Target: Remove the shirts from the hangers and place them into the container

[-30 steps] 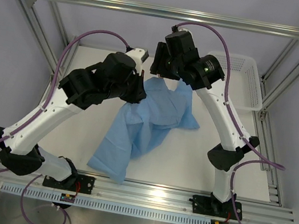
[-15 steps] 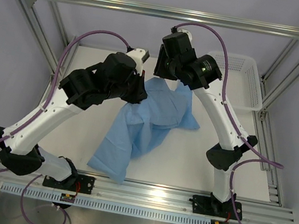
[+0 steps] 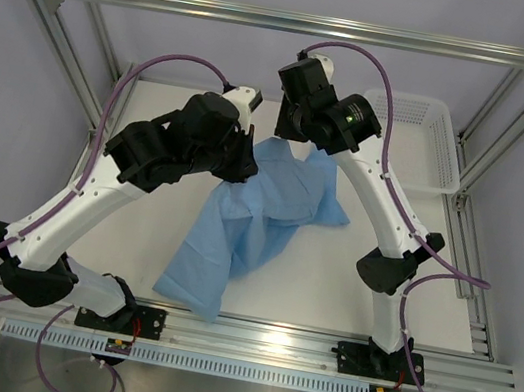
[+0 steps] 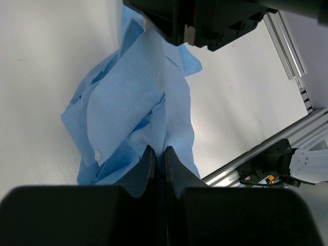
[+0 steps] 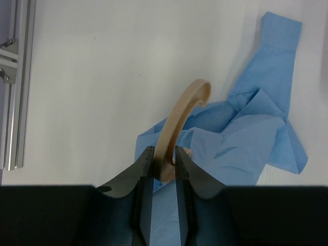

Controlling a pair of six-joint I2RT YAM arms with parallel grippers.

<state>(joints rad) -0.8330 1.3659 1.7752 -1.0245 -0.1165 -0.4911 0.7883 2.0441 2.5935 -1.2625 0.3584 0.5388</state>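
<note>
Shirt (image 3: 260, 206): plain light blue throughout; 1 white button (image 4: 96, 152) noted on it.
Hanger (image 5: 177, 125): pale tan, wood tone.
Basket (image 3: 443, 147): white, sides patterned with fine mesh of holes.
Table (image 3: 337, 290): plain white.
Arms (image 3: 78, 202): white shells, black joints and wrists; 1 green light (image 3: 351, 116) seen on right arm.
Cables (image 3: 174, 61): purple.
Frame (image 3: 302, 25): silver-grey metal.

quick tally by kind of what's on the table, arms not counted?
shirt: 1
hanger: 1
basket: 1
Total: 3
</note>
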